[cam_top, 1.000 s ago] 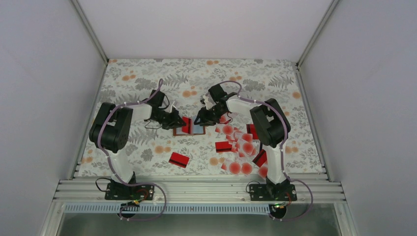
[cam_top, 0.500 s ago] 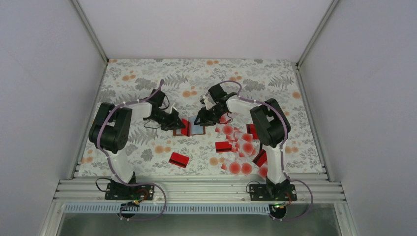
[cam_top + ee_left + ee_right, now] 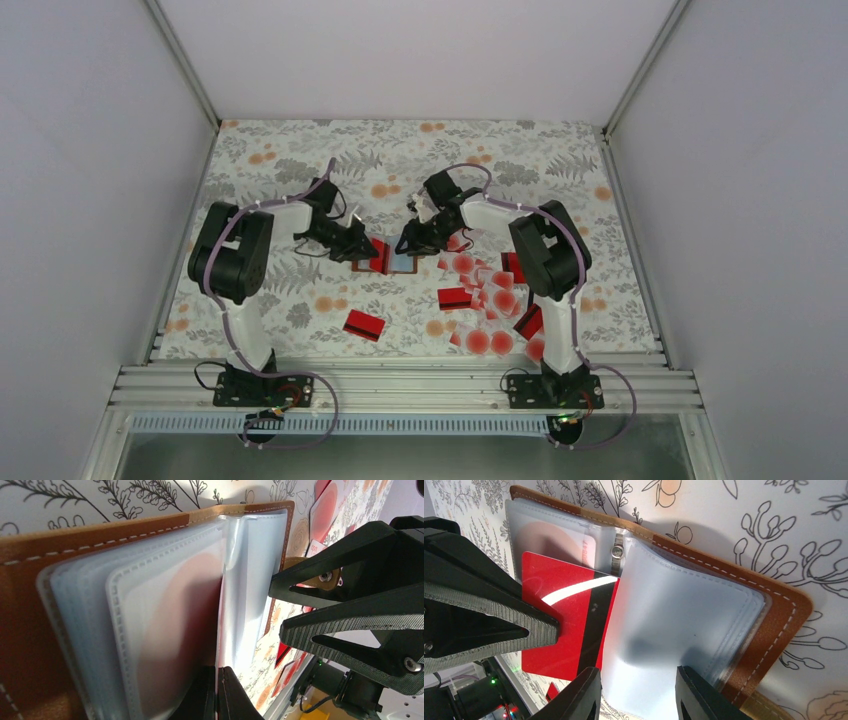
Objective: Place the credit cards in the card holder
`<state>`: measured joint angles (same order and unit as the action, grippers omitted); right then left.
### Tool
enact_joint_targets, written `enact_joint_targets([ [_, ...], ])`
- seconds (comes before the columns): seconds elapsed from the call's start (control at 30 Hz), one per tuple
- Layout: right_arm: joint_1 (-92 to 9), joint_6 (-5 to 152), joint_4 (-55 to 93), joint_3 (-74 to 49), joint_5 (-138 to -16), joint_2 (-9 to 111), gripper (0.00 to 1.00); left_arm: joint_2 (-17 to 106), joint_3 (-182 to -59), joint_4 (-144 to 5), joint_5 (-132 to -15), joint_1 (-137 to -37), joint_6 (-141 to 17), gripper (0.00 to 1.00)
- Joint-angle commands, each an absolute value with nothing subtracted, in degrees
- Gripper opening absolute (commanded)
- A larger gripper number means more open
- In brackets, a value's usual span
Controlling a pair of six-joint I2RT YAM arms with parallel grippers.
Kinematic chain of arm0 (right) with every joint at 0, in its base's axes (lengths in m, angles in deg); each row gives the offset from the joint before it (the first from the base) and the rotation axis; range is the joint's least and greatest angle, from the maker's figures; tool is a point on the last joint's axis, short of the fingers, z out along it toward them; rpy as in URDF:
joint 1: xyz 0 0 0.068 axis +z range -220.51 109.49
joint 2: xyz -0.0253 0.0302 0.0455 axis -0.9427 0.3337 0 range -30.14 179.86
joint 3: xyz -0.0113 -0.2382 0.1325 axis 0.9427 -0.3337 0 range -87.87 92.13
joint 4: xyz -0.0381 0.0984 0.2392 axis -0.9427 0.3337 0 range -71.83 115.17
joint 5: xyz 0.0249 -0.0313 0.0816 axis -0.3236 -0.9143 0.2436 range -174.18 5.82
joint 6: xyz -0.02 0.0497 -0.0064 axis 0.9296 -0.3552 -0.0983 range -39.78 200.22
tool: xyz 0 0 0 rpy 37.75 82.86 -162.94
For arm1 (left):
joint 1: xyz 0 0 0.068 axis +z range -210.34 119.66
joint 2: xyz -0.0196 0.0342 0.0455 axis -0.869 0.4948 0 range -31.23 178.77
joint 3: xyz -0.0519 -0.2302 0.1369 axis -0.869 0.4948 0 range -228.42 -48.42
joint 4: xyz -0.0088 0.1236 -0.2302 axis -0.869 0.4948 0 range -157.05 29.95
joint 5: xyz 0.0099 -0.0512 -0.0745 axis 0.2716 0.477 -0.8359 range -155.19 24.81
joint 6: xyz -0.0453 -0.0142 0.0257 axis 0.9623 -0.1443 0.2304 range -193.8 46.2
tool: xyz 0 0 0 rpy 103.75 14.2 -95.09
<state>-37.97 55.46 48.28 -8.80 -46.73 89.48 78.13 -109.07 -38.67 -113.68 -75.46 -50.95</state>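
Card holder (image 3: 392, 263) lies open in the middle of the flowered table (image 3: 300, 160), right between the two grippers. The left gripper (image 3: 217, 696) is pinched tight on a red card (image 3: 559, 630) with a black stripe, its edge reaching the clear sleeves (image 3: 684, 615) by the spine. The right gripper (image 3: 639, 692) stands part-open, fingers spread over the right-hand sleeves. Loose cards (image 3: 490, 305) lie just right of the holder.

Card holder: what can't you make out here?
Top view: card holder too small; left gripper and right gripper overlap it.
Right wrist: left gripper hides part of the red card; holder runs off the bottom.
Left wrist: card blurred behind clear sleeves; which sleeve, unclear.
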Motion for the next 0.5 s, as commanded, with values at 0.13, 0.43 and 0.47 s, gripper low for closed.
enact_joint_targets([
  [0.13,-38.41,57.25,51.96,-10.82,-53.54,90.89,0.39,79.31,-110.64,-38.93,-115.61,-75.8,-53.06,0.02],
  [0.43,-39.05,58.53,55.55,-9.01,-58.24,87.49,0.4,77.83,-110.99,-37.6,-115.35,-75.76,-55.27,0.02],
  [0.47,-39.11,58.85,56.03,-8.66,-58.25,86.94,0.4,77.88,-111.0,-37.67,-115.37,-75.76,-55.26,0.02],
])
